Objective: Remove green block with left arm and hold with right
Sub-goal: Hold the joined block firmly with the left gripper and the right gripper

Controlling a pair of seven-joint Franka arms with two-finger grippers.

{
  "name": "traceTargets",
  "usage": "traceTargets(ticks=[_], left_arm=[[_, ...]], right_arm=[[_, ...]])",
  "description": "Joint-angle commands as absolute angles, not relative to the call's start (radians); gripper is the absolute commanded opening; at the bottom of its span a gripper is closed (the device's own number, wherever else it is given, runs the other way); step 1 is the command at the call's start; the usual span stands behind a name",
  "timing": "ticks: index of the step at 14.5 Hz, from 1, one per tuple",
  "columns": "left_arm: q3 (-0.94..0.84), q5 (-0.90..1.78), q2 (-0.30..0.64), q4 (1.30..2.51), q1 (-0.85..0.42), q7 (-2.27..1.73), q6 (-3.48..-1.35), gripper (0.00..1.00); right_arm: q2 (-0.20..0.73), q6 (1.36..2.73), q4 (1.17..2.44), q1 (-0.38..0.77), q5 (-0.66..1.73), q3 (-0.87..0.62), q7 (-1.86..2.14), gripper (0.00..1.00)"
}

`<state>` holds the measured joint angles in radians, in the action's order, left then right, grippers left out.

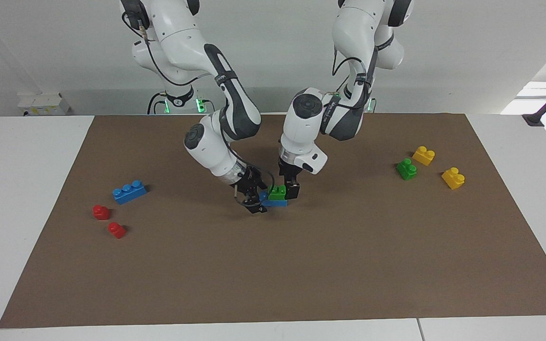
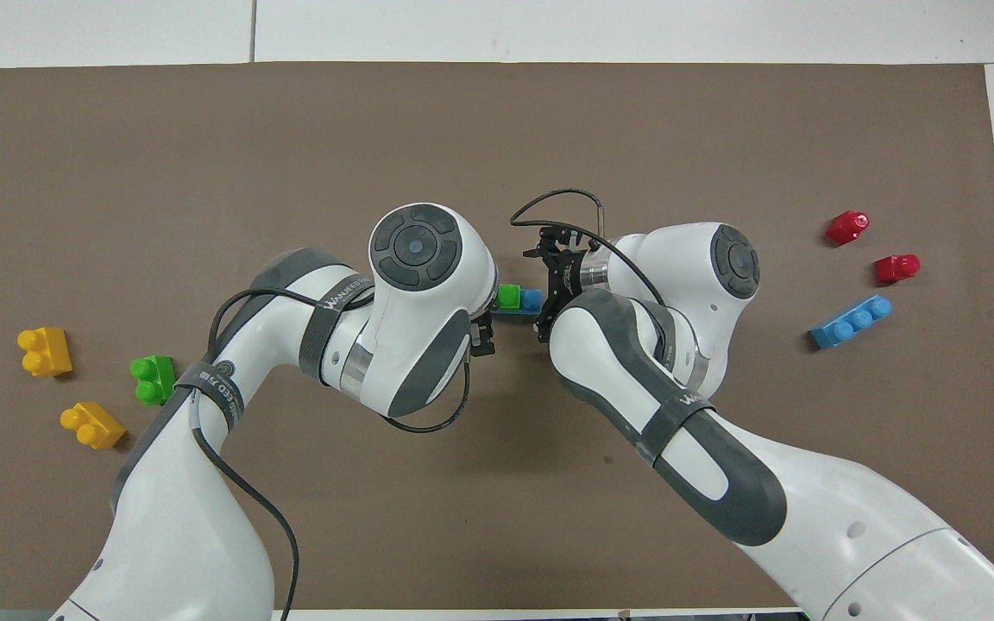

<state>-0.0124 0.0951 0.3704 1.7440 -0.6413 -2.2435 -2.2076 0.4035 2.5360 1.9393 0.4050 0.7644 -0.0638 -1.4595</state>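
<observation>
2 studs top the small bright-green plastic brick (image 1: 277, 192) on the blue plastic brick (image 1: 273, 202); we judge it light, rigid, best pinched across its flat sides. Left gripper (image 1: 288, 188) spread beside and above it; right gripper (image 1: 255, 199) spread at 9 o'clock.

Both open pincers — at green block (image 1: 277, 192)

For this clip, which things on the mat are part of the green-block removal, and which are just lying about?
In the job:
- green block, on the blue brick at mid-mat
- left gripper, open, at the green block
- right gripper, open, at the blue brick's end

Lying about:
- darker green brick
- two yellow bricks
- loose blue brick
- two red pieces
</observation>
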Motion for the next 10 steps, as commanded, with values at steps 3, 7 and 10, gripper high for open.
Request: traceTargets(ticks=[3,7,10], left_arm=[[0.003,0.057,0.405,1.724,-0.669,-2.304,-2.247,1.00],[0.005,0.052,0.410,1.729,-0.669,-2.313,-2.247,1.00],[0.005,0.044,0.410,1.732,-0.669,-2.330,-2.258,1.00]], right_arm=[[0.428,2.588,1.948,0.410,0.784,-0.064,-1.457,0.95],[0.434,2.603,1.948,0.411,0.785,-0.064,-1.459,0.94],[0.434,2.603,1.948,0.411,0.785,-0.064,-1.462,0.86]])
